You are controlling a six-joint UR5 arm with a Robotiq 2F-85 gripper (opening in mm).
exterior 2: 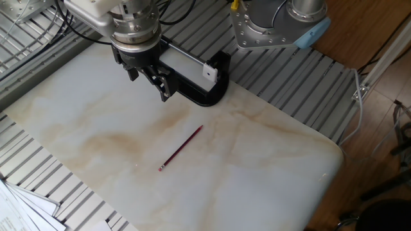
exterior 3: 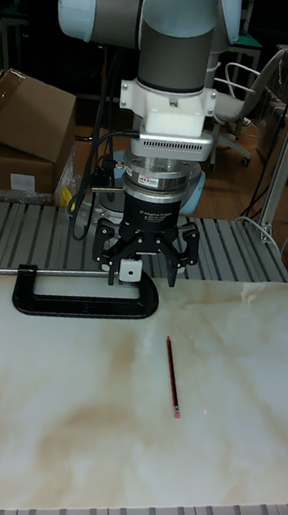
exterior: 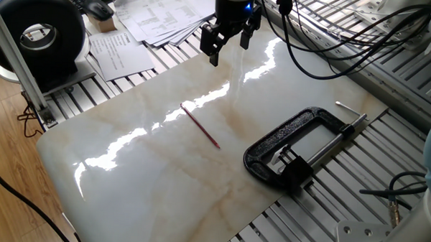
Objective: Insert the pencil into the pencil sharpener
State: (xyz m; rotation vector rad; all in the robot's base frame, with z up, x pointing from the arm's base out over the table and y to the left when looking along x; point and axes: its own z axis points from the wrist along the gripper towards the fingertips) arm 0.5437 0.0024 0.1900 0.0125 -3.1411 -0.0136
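The thin red pencil [exterior: 201, 126] [exterior 2: 181, 148] [exterior 3: 172, 375] lies flat on the marble board, near its middle. The pencil sharpener [exterior: 294, 169], a small white block, sits in the mouth of a big black C-clamp [exterior: 271, 142] [exterior 2: 207, 96] [exterior 3: 70, 306] at the board's edge. My gripper [exterior: 229, 48] [exterior 2: 149, 82] [exterior 3: 145, 267] hangs above the board's far side, apart from the pencil and beside the clamp. It is open with nothing between its fingers.
The marble board [exterior: 127, 168] rests on a slatted aluminium table. Papers [exterior: 158, 15], a keyboard and a black round device [exterior: 39, 32] stand beyond one edge. Cables [exterior: 326, 39] trail behind the arm. The arm's base [exterior 2: 276, 22] is behind the clamp.
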